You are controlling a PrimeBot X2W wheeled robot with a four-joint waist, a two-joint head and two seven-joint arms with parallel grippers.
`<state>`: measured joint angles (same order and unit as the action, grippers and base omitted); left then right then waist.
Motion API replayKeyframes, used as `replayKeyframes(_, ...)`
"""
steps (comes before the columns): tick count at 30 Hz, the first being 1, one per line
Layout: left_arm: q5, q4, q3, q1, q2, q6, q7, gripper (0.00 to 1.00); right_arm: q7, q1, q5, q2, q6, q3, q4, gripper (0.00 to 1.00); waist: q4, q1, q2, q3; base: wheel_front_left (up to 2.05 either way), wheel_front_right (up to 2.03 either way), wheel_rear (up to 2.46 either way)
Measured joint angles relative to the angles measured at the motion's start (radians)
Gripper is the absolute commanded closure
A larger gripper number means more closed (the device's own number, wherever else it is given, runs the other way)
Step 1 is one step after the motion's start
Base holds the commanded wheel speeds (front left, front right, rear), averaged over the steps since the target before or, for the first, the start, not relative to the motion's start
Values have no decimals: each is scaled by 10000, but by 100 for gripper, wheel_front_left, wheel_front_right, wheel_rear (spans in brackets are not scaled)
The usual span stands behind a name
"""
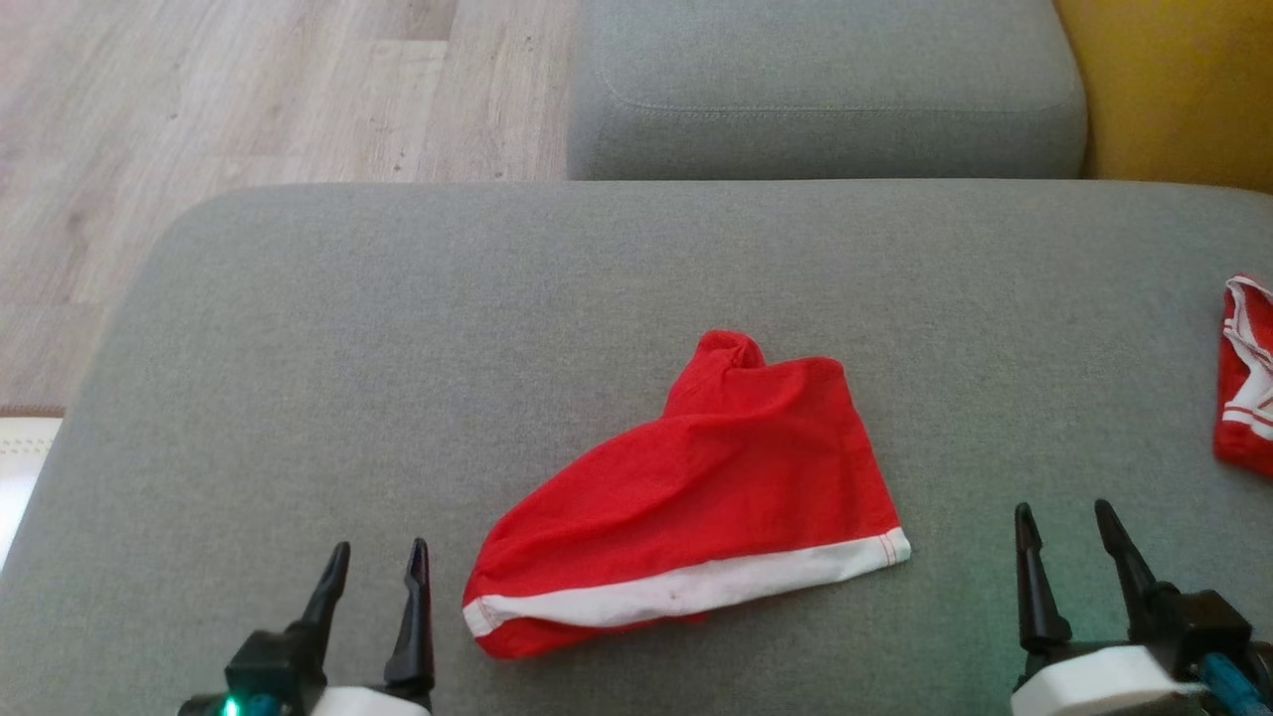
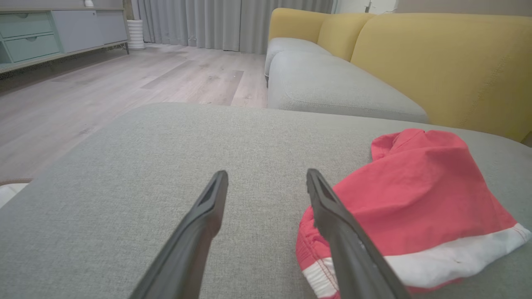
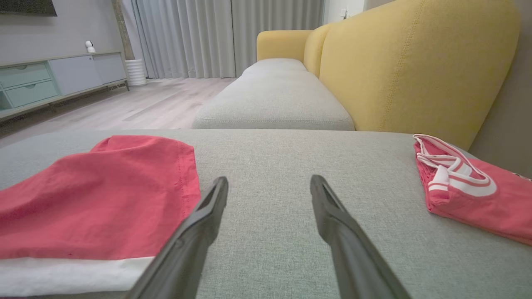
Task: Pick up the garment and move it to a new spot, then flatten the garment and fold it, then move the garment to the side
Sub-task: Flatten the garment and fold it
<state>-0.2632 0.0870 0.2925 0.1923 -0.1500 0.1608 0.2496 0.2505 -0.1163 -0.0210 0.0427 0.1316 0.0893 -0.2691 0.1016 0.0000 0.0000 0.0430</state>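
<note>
Both the left tool (image 1: 381, 549) and right tool (image 1: 1062, 509) stood open, empty. We judged flattening next: spread the bunched garment (image 1: 696, 497).

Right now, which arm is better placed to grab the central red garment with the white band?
Probably left: the open left gripper sits beside the red white-banded garment, while the open right gripper stands farther off.

No words, labels, brand marks or numbers can be read anywhere, including on the red garment (image 1: 696, 487).
</note>
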Motion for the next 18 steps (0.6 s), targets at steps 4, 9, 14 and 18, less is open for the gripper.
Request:
replayKeyframes(4, 458, 71, -598, 5, 320, -516, 0, 0, 0, 0, -69, 0, 0, -75, 2, 0, -11, 0, 0, 20, 0, 0, 0)
replayKeyframes(9, 821, 140, -1160, 46, 571, -1081, 0, 0, 0, 0, -146, 0, -2, -163, -10, 0, -5, 0, 0, 25, 0, 0, 0)
replayKeyframes(14, 1043, 146, -1434, 60, 742, -1519, 0, 0, 0, -1, -155, 2, -2, -232, -35, 0, 20, 0, 0, 26, 0, 0, 0)
replayKeyframes(18, 1014, 326, -1438, 89, 844, -1912, 0, 0, 0, 6, -589, 0, 0, -606, -169, 0, 11, 0, 0, 26, 0, 0, 0)
